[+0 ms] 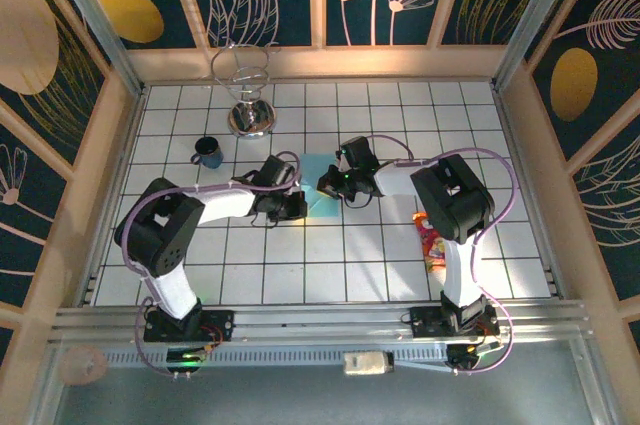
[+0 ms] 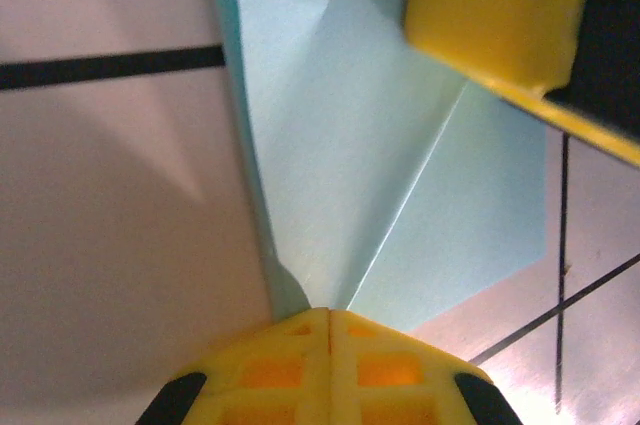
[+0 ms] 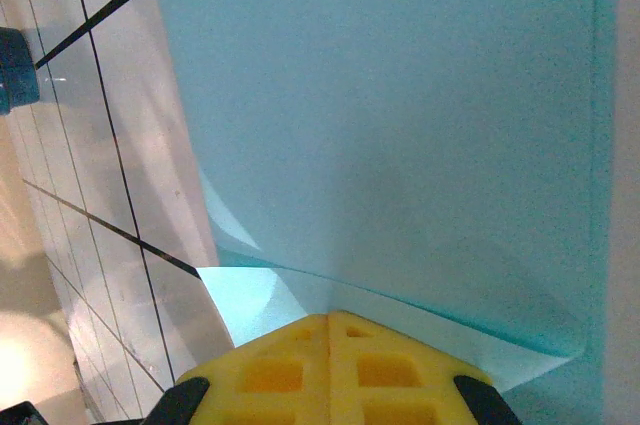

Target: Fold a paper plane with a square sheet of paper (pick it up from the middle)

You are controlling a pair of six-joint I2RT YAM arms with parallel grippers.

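Left pincer (image 2: 328,319): pinching the creased square sheet of paper (image 2: 340,145).
Right pincer (image 3: 328,321): pinching the same sheet's middle.

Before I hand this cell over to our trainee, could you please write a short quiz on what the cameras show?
1. True or false: the left hand and the right hand are both shut on the blue paper.
2. Fill in: the dark mug stands on the ___ arm's side.
3. The orange packet lies: A) under the paper; B) on the tiled table beside the right arm; C) inside the mug.
Key: 1 true; 2 left; 3 B.
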